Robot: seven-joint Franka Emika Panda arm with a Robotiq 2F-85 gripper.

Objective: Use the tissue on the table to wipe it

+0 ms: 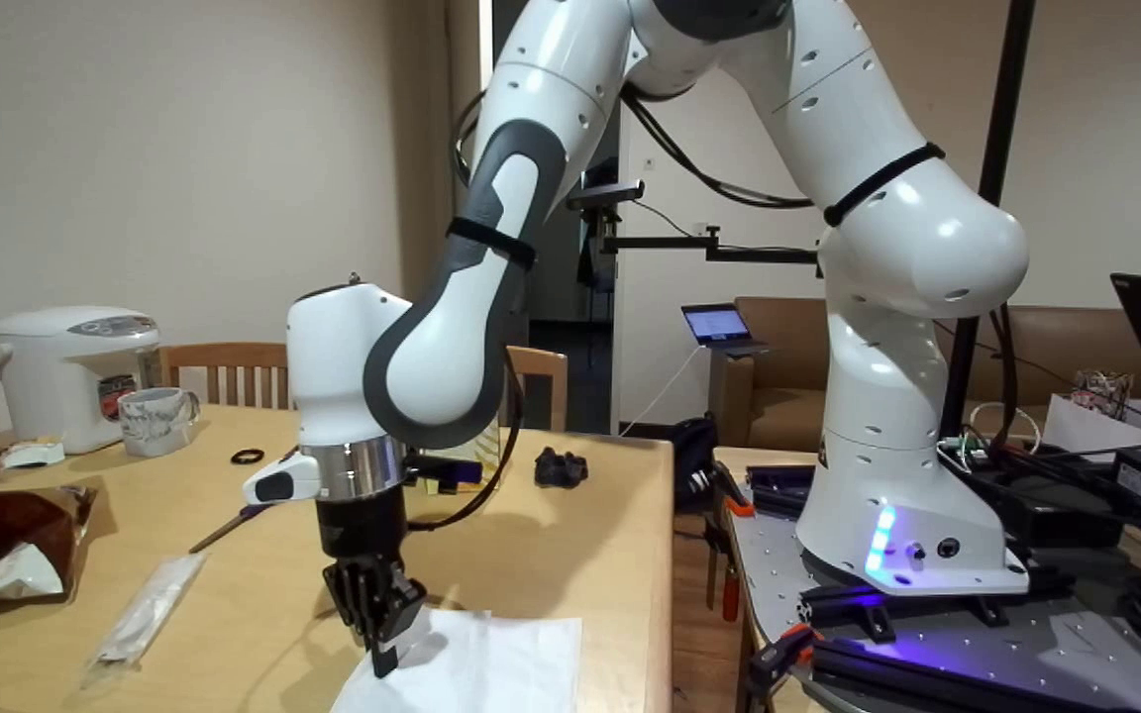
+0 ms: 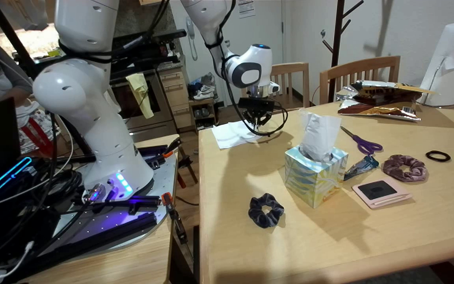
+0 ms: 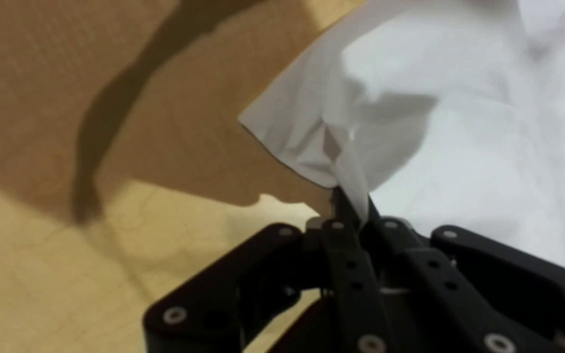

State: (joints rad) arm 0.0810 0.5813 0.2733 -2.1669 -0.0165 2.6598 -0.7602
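Tissue (image 2: 319, 134) in patterned box (image 2: 309, 178), sheet (image 3: 469, 147) in claw (image 3: 355, 203)

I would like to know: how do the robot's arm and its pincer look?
The arm is rounded and glossy white, with dark grey trim, wrapped by black straps; black cables hang along it. Its base bears a glowing blue-white strip. Past a silver collar, the pincer is black, with slender jointed bars and pale round screw heads.

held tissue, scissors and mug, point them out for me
Held tissue (image 3: 474, 159): in the wrist view, on its spread-out part.
Scissors (image 2: 359, 140): in an exterior view, on the purple handles.
Mug (image 1: 155, 424): in an exterior view, on its patterned side.
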